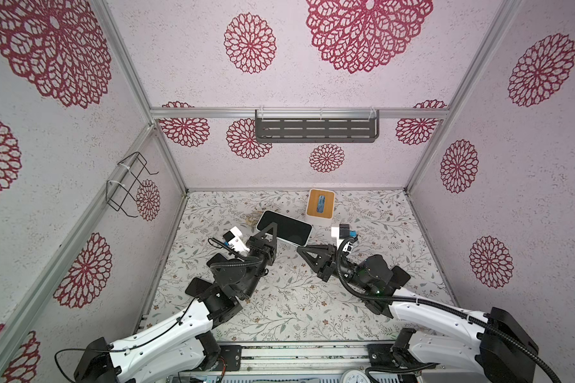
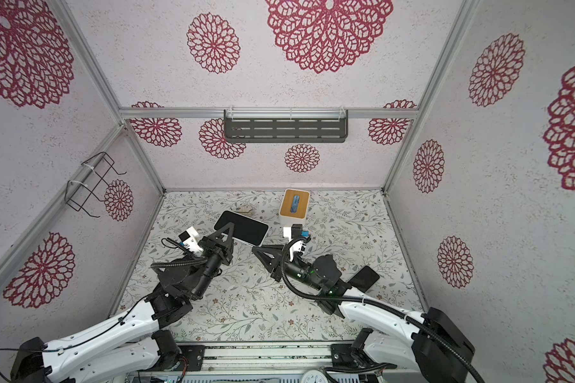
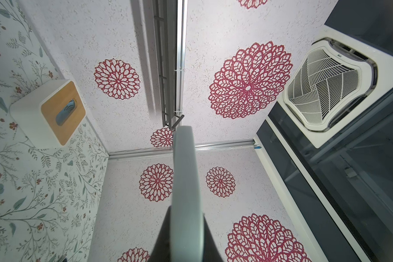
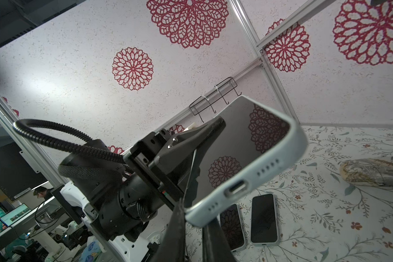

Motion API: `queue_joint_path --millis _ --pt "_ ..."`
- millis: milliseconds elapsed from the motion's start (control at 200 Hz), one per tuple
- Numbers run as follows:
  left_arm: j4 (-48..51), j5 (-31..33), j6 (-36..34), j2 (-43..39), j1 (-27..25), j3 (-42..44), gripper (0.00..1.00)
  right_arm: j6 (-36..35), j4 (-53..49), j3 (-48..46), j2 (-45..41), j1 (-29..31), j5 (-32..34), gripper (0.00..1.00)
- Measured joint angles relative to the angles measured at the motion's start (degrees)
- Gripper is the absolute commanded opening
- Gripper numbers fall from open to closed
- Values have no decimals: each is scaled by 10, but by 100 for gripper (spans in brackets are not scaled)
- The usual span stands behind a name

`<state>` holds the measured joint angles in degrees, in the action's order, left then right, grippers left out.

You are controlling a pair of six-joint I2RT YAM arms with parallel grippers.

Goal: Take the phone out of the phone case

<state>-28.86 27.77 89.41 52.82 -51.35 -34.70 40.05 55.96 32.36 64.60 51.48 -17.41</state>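
The phone [image 1: 289, 228] [image 2: 246, 228], with its dark screen facing up, sits in a pale grey-blue phone case [image 4: 254, 174] and hangs above the table. My left gripper [image 1: 270, 232] [image 2: 229, 232] is shut across the phone's middle, one finger on the screen. In the left wrist view the case's edge [image 3: 185, 177] runs between the fingers of the left gripper [image 3: 185, 240]. My right gripper [image 1: 302, 247] [image 2: 256, 248] [image 4: 194, 223] is shut on the case's near corner at the end with the charging port.
A white tissue box [image 1: 320, 205] [image 2: 294, 204] with a wooden lid stands at the back. A wrapped bundle [image 1: 251, 219] [image 4: 372, 172] lies behind the phone. Three more cased phones [image 4: 264, 219] lie flat on the table. A wire rack [image 1: 130, 185] and a shelf [image 1: 316, 129] hang on the walls.
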Motion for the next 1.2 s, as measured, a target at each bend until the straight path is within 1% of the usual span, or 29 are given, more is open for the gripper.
queue_joint_path --millis 40,180,280,385,520,566,581,591,726,741,861,911,941,1011,1051,1126,1141,1151,1196 --pt "-1 -1 0 0 0 0 0 -1 1 0 0 0 -1 0" --pt "0 -2 0 0 0 0 0 -12 -1 0 0 -3 -4 0" --pt "1 -3 0 1 0 0 0 -37 -6 0 0 -5 -6 0" --pt "14 -4 0 2 3 -5 0 -82 -30 4 -2 -6 -2 0" --pt "28 -4 -4 5 8 -22 0 -160 -90 26 -4 -9 17 0" --pt "31 -15 -5 5 7 -25 0 -184 -108 35 -4 -20 36 0" --pt "31 -18 -5 5 6 -25 0 -180 -112 37 -4 -25 40 0" --pt "31 -20 -5 5 5 -26 0 -191 -115 39 -4 -29 44 0" --pt "35 -40 -9 6 2 -26 0 -206 -123 45 -5 -79 68 0" --pt "36 -41 -9 6 3 -26 0 -205 -120 41 -7 -83 69 3" --pt "35 -55 -9 5 16 -25 0 -208 -99 -19 -46 -93 66 40" --pt "36 -73 -11 3 29 -25 0 -205 -106 -52 -77 -93 64 52" --pt "38 -86 -14 2 40 -26 0 -206 -117 -67 -96 -94 64 61" --pt "57 -122 -27 -1 69 -33 0 -211 -160 -88 -141 -96 66 72" --pt "77 -155 -39 0 92 -47 0 -219 -195 -92 -170 -99 67 76" --pt "127 -248 -76 12 142 -95 0 -237 -258 -89 -225 -102 66 80" --pt "140 -278 -93 18 155 -112 0 -240 -270 -88 -236 -102 66 80" --pt "147 -283 -96 21 161 -120 0 -244 -280 -86 -244 -103 64 80" --pt "193 -356 -147 44 187 -178 0 -262 -319 -76 -273 -103 56 80"
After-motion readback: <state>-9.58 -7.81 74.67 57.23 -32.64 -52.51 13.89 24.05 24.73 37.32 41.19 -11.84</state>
